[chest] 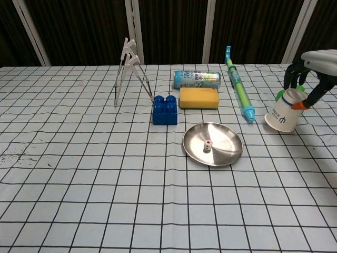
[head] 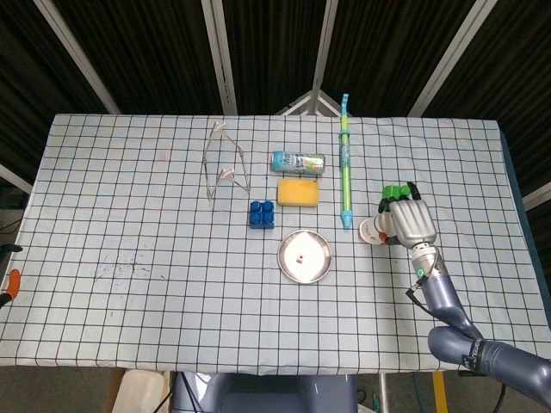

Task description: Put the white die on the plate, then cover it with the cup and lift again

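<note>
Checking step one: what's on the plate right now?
The white die sits alone on the plate, near its centre, uncovered. The cup is off to the side, tilted in the right hand. The plate's underside is hidden.

die on plate | right hand holds tilted cup
</note>
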You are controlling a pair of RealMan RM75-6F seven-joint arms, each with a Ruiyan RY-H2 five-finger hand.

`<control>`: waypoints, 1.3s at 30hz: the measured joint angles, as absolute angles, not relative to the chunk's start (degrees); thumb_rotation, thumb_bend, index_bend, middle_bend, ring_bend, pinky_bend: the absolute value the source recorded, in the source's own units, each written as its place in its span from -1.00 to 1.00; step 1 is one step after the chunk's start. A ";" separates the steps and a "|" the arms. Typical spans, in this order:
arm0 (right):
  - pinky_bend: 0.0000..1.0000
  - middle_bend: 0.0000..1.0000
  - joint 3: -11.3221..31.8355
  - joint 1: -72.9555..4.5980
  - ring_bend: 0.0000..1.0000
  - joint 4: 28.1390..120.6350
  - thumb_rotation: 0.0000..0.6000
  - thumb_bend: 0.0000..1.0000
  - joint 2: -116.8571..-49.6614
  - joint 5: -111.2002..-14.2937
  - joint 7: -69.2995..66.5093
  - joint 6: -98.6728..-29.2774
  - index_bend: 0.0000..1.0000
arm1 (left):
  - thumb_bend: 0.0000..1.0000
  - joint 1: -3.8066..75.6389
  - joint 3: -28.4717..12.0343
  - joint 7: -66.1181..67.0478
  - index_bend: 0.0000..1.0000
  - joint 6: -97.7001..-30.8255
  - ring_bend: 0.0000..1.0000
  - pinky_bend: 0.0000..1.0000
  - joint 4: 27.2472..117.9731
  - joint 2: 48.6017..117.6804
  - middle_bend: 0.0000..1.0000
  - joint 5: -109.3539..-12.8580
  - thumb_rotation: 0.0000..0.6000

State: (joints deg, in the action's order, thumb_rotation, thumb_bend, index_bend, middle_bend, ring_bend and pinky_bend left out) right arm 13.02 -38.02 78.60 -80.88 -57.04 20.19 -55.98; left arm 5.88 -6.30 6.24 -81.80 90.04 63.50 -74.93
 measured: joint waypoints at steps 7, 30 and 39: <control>-1.00 0.10 13.48 -38.81 -0.32 84.42 1.00 -0.21 -78.83 -57.27 23.68 -57.19 -0.06 | 0.39 5.72 -6.40 4.80 -0.36 -81.91 -1.00 -0.76 89.93 63.08 -1.00 -75.04 1.00; -1.00 0.11 12.51 -46.92 -0.32 100.51 1.00 -0.21 -85.99 -51.58 45.11 -63.21 -0.06 | 0.39 5.57 -6.43 1.49 -0.36 -81.74 -1.00 -0.76 89.20 62.20 -1.00 -75.80 1.00; -1.00 0.11 11.58 -47.78 -0.32 94.89 1.00 -0.21 -89.63 -51.64 42.85 -62.00 -0.06 | 0.39 5.68 -6.54 1.85 -0.36 -81.58 -1.00 -0.76 89.09 62.35 -1.00 -75.49 1.00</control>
State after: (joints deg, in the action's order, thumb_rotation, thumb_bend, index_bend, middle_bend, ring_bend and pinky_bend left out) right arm 11.58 -47.78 94.89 -89.63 -51.64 42.85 -62.00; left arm 5.68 -6.54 1.85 -81.58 89.09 62.35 -75.49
